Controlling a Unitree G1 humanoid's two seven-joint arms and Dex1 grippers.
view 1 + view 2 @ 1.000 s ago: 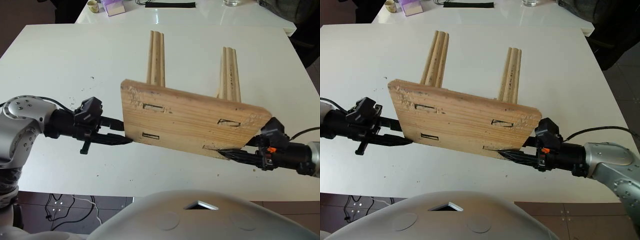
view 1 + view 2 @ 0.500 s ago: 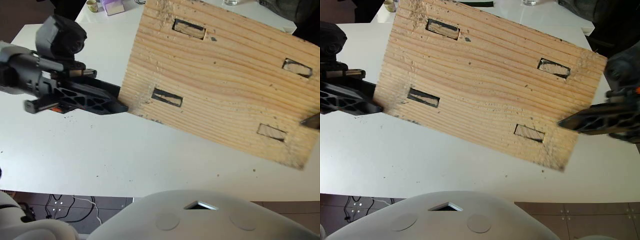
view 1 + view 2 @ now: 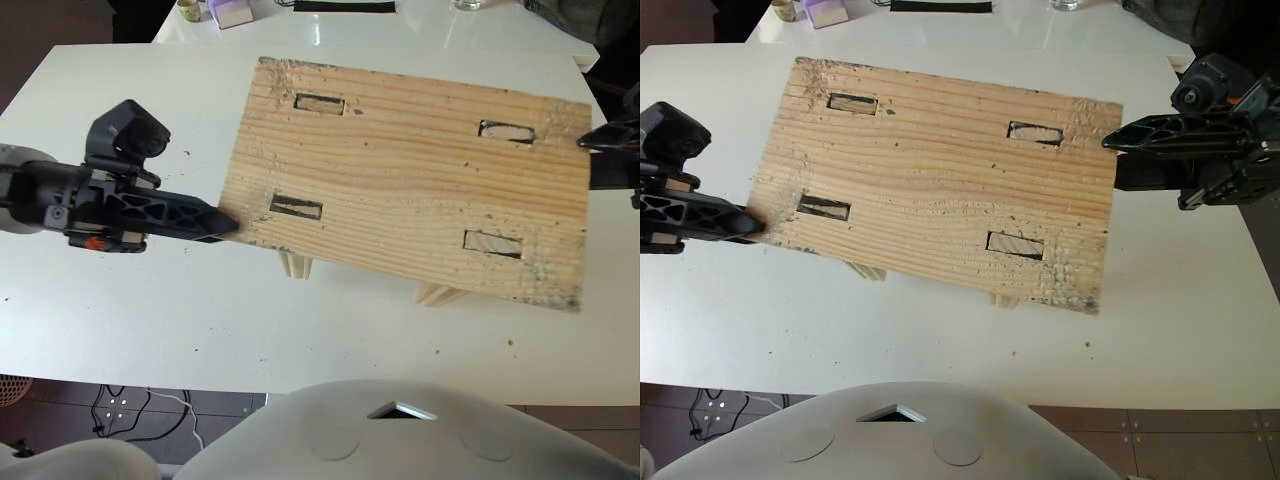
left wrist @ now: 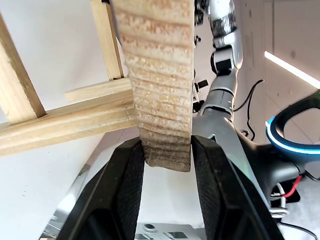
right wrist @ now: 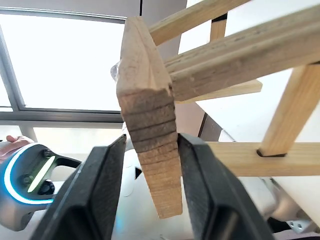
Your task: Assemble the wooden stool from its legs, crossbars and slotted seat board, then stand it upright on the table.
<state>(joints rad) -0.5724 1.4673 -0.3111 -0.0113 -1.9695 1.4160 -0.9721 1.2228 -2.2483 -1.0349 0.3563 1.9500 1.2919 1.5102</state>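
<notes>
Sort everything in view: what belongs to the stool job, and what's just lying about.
Job:
pale slotted wooden seat board
pale wooden legs under it
thin wooden crossbars between the legs
black left gripper and black right gripper, each clamped on a board edge

Lying about, at the back:
small cup
purple box
flat black strip

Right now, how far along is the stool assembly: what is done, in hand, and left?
Done: legs and crossbars sit joined under the seat board. In hand: left gripper and right gripper clamp its opposite edges, seat up. Left: standing it on the table and releasing; leg contact unclear.
</notes>
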